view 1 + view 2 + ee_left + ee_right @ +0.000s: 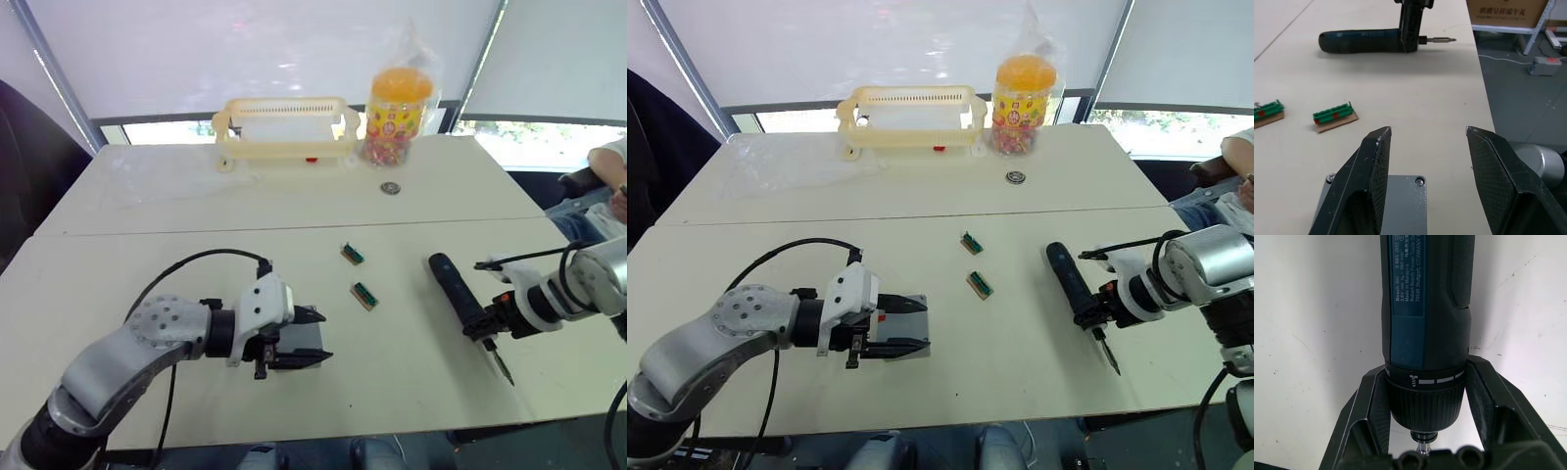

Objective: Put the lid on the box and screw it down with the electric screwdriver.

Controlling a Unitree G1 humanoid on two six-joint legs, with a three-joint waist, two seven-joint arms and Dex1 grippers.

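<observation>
The lid [1400,208] shows as a flat grey face with a screw head at its corner. It lies just under my left gripper [1427,134], whose two black fingers stand open above it. The box [909,305] is mostly hidden by that gripper; a grey edge and a small red mark show. At the right, the electric screwdriver [453,282] lies along the table with its bit toward the front edge. My right gripper [487,321] is shut on its collar near the bit, one finger on each side [1371,401].
Two small green terminal blocks [353,254] [364,295] lie between the box and the screwdriver. A cream basket [286,127], a candy jar [398,103] and a small metal ring [391,187] sit at the back. A person's arm [607,162] shows at the right edge.
</observation>
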